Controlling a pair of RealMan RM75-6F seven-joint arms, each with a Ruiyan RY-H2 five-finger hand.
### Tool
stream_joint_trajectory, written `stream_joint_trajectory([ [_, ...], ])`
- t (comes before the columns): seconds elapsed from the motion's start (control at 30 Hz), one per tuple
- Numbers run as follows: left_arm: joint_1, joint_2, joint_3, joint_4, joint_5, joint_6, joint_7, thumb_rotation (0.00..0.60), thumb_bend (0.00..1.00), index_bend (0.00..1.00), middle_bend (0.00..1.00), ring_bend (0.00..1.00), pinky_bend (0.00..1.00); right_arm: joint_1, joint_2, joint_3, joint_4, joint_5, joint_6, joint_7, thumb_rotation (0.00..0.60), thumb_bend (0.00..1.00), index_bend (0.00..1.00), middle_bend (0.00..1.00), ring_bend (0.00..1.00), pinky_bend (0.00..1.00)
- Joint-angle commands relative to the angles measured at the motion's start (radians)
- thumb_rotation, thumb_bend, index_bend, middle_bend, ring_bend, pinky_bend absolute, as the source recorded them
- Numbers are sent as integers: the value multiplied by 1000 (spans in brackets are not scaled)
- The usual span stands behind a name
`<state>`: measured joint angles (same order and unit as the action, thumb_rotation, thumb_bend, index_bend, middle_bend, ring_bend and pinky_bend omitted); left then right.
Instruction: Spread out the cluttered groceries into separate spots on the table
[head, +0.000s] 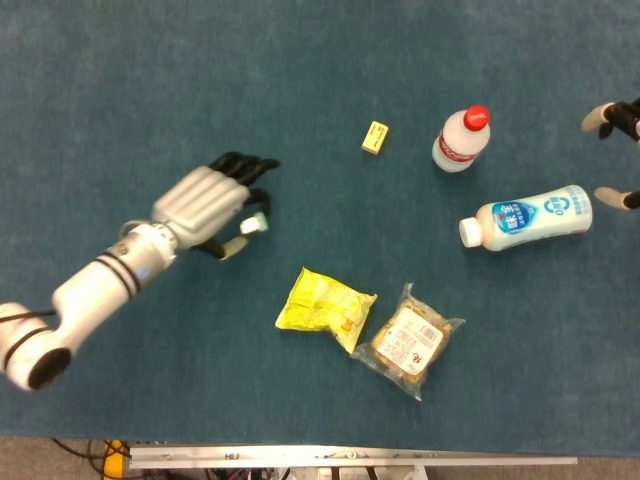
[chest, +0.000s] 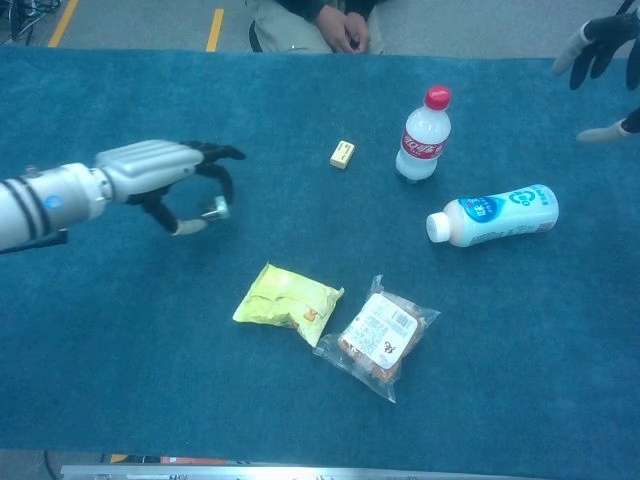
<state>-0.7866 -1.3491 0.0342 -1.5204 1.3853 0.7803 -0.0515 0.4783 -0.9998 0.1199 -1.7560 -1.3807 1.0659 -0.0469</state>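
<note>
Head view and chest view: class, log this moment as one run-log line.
left robot hand: pinching small silver item, raised | yellow packet: beside clear snack bag | right robot hand: open, table edge

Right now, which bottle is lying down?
The white bottle with the blue label is lying on its side. The red-capped bottle beside it stands upright.

The snack bag (head: 325, 308) lies centre; the wrapped pack (head: 408, 340) at four o'clock, the two bottles (head: 527, 216) at two, the small block (head: 374, 137) at twelve.
</note>
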Motion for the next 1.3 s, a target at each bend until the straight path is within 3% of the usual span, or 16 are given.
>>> stream_joint_trajectory([
  [0.03,27,33,26,-24,2,14,8,600,358,376,38,0,44,3,-3,1,-3,-1,-1,-3,600,3,376,478,398,533],
  [0.53,113,128,88,-70,18,46,28,600,358,374,38,0,44,3,-1,0,-26,-10,8,-15,600,3,375,478,398,533],
  [0.83,126,133,85,-62,15,33,49,600,357,358,32,0,44,-3,8,-2,-40,-15,19,-20,600,2,376,478,398,533],
  [1.03,128,119,69,-42,3,24,48,600,358,240,4,0,44,-7,9,-2,-37,-13,24,-14,600,3,375,478,398,533],
  [1.3,122,111,40,-30,-2,18,39,600,358,227,0,0,44,-8,5,-2,-25,-11,22,-5,600,2,375,478,398,533],
])
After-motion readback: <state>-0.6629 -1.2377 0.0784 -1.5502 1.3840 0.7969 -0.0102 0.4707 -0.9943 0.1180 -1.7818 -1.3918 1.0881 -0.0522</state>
